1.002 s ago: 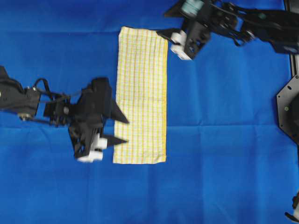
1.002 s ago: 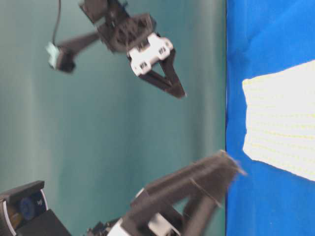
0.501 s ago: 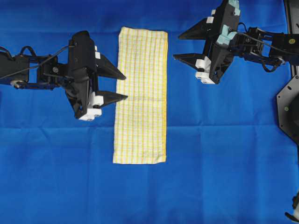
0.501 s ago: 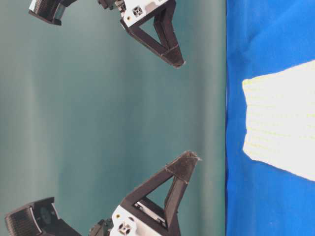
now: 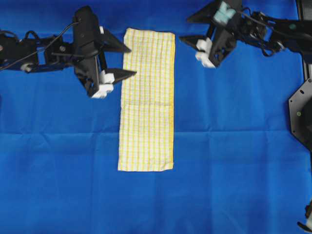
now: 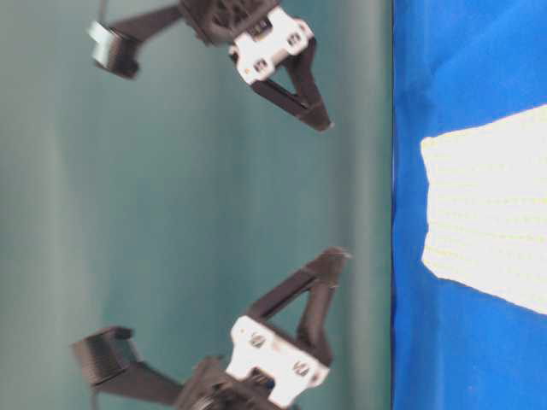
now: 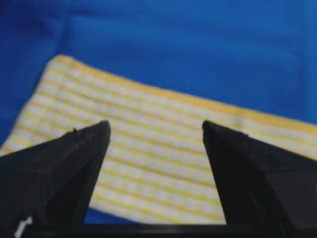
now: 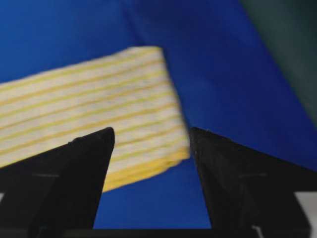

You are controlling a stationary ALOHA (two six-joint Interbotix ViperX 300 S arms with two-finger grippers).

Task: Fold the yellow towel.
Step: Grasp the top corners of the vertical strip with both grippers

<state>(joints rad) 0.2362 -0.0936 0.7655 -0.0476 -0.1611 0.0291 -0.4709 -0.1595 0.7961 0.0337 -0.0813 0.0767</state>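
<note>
Item: yellow towel point(image 5: 147, 100). White cloth with fine yellow checks and yellow hems, lying flat as one long narrow strip on the blue cloth point(image 5: 234, 146) that covers the tabletop. Its long sides run from the far edge of the tabletop toward the near edge in the overhead view; one short end lies close to the far edge, the other reaches past the middle of the tabletop. A faint crease crosses the strip at about its midpoint. All four corners lie flat and no layer is lifted.

Item: left end effector point(image 5: 127, 61). Black triangular fingers, white mounting block behind them. Fingers spread wide apart with nothing between them. Positioned off the towel's left long side, near the far end of the strip, tips pointing at the towel. In the table-level view it hangs clear above the cloth surface, not touching. Its wrist view shows the two finger tips point(image 7: 94, 136) framing the checked fabric point(image 7: 158, 158) beyond them.

Item: right end effector point(image 5: 184, 29). Same build. Fingers likewise spread apart and empty. Positioned off the towel's right long side, near the far right corner of the strip, tips pointing toward it, raised clear of the cloth. Its wrist view shows a yellow-hemmed corner of the towel point(image 8: 99, 104) between the open fingers point(image 8: 94, 148).

Item: teal backdrop point(image 6: 171, 213), seen in the table-level view behind both arms.
</note>
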